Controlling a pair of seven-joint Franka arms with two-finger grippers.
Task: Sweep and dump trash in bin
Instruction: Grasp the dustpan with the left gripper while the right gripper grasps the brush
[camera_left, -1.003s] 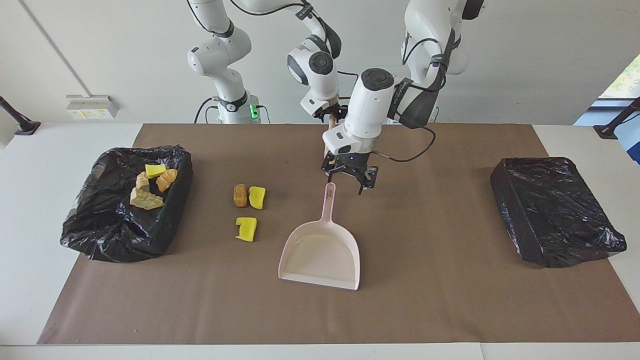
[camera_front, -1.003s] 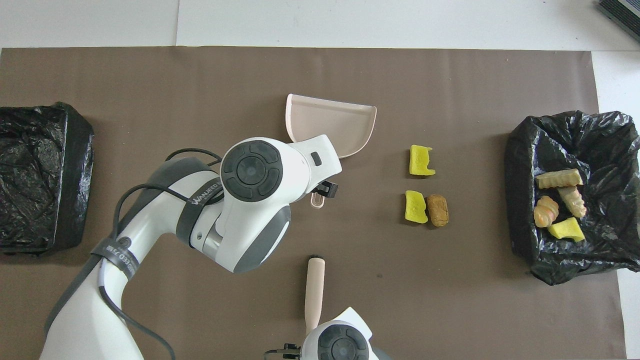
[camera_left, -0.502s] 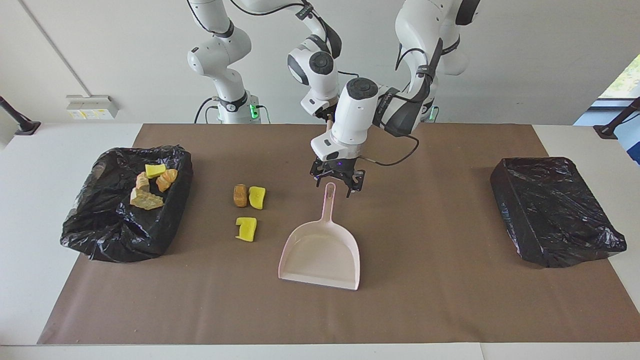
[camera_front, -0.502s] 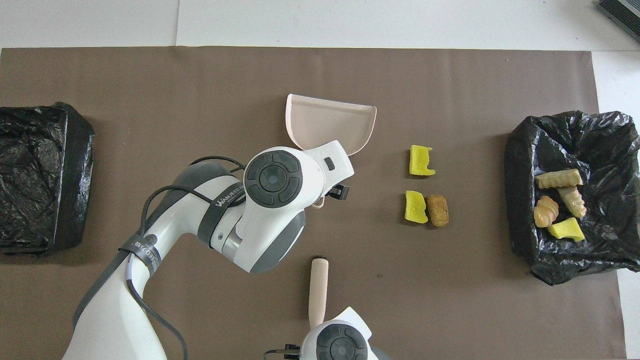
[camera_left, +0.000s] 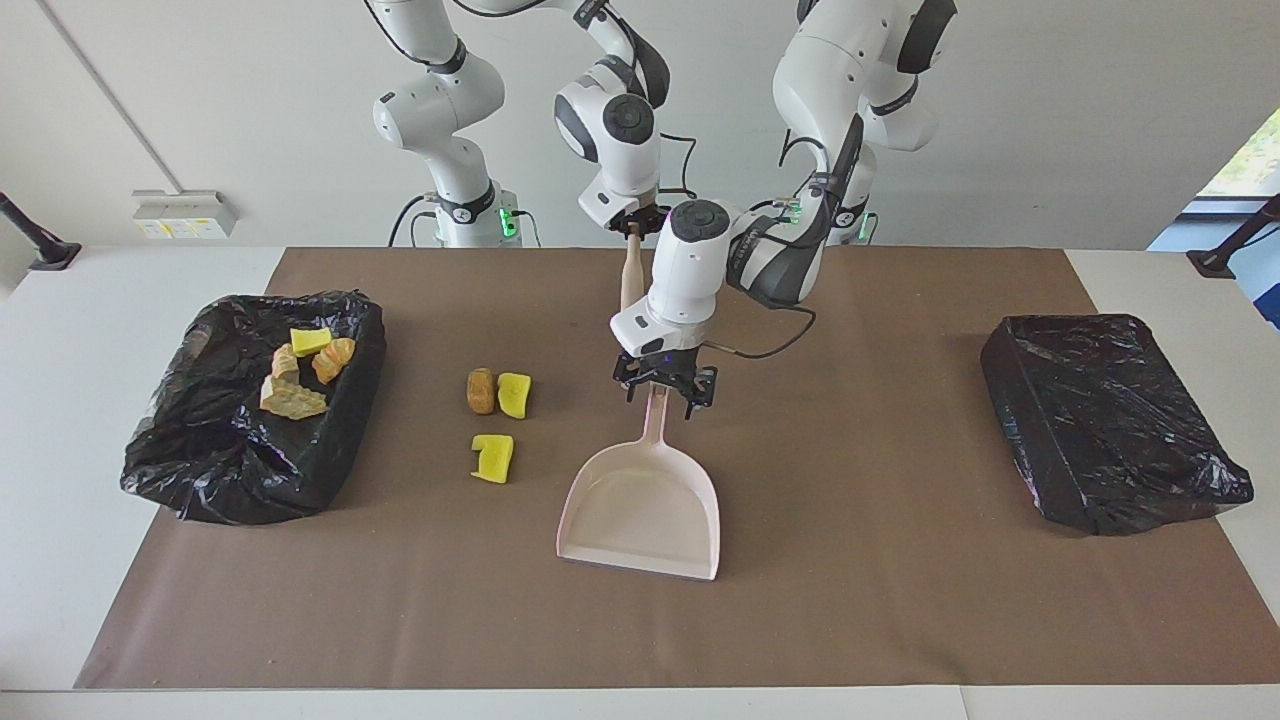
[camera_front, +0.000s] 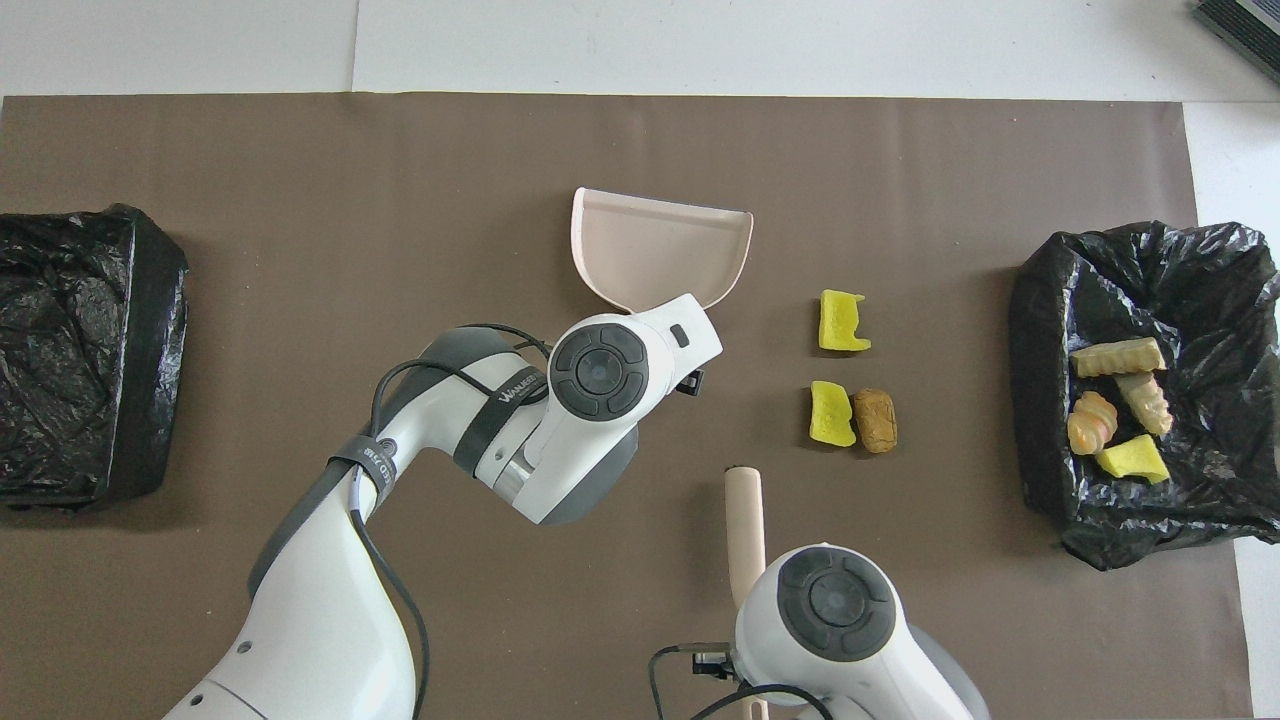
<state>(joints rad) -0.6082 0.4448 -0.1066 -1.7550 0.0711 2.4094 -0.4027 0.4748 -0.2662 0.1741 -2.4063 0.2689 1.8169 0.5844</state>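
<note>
The pink dustpan (camera_left: 640, 510) lies flat mid-table, its handle pointing toward the robots. My left gripper (camera_left: 660, 396) is low over that handle, fingers open on either side of it. My right gripper (camera_left: 632, 228) is shut on the brush (camera_left: 629, 278) and holds it in the air, nearer the robots than the dustpan; only its pale handle (camera_front: 745, 520) shows. Three trash pieces lie on the mat beside the dustpan: two yellow sponge bits (camera_left: 492, 458) (camera_left: 514, 394) and a brown chunk (camera_left: 481, 390). Several more pieces (camera_left: 300, 372) lie in a black-lined bin (camera_left: 200, 460).
The bin with trash stands toward the right arm's end. A second black-lined bin (camera_left: 1110, 420) stands toward the left arm's end. A brown mat (camera_left: 850, 600) covers the table.
My left gripper has moved toward the right arm's end and down onto the dustpan handle. My right arm has carried the brush up and toward the loose trash.
</note>
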